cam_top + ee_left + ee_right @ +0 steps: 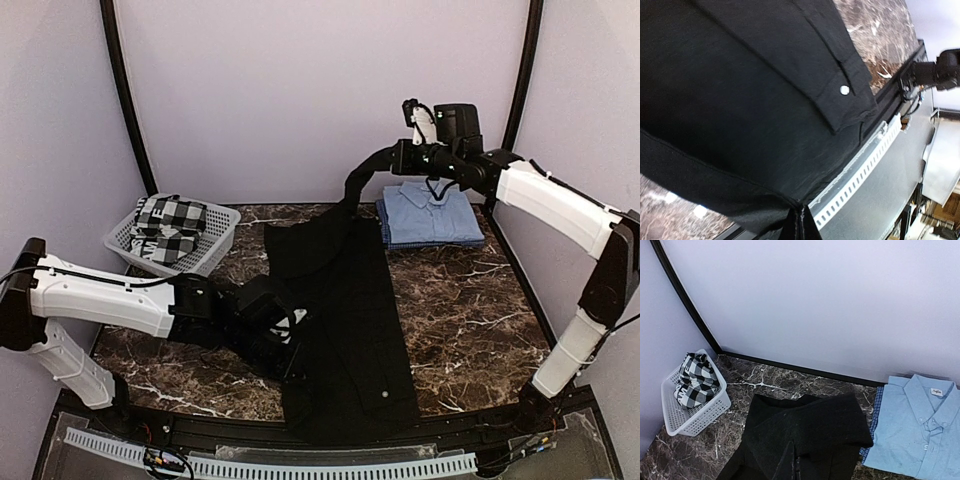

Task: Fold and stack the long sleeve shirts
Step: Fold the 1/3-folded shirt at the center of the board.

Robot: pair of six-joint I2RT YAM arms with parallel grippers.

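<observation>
Claws: we see the right claw [400,157] raised at the back, clamped on a strip of the black shirt [350,330] that rises to it. The left claw [292,350] sits low at that shirt's left edge, and by our reading it pinches the hem.
Black shirt: lies long and narrow down the middle of the worktop [470,300], its near end over the front edge and its far end lifted.
Light blue shirt: folded with collar up at the back right, resting on a folded blue-checked cloth [878,410].
Done: we judge one shirt folded and placed.
Left: the black shirt needs its lengthwise folds, then stacking on the blue one.
Left wrist view: a white button [844,90] on the placket, with the hem running into the finger at the bottom.
Right wrist view only: the blue shirt's collar label and buttons.
Top view only: both arms together; the right wrist view also shows the basket [222,240] holding a black-and-white checked cloth [170,225].
</observation>
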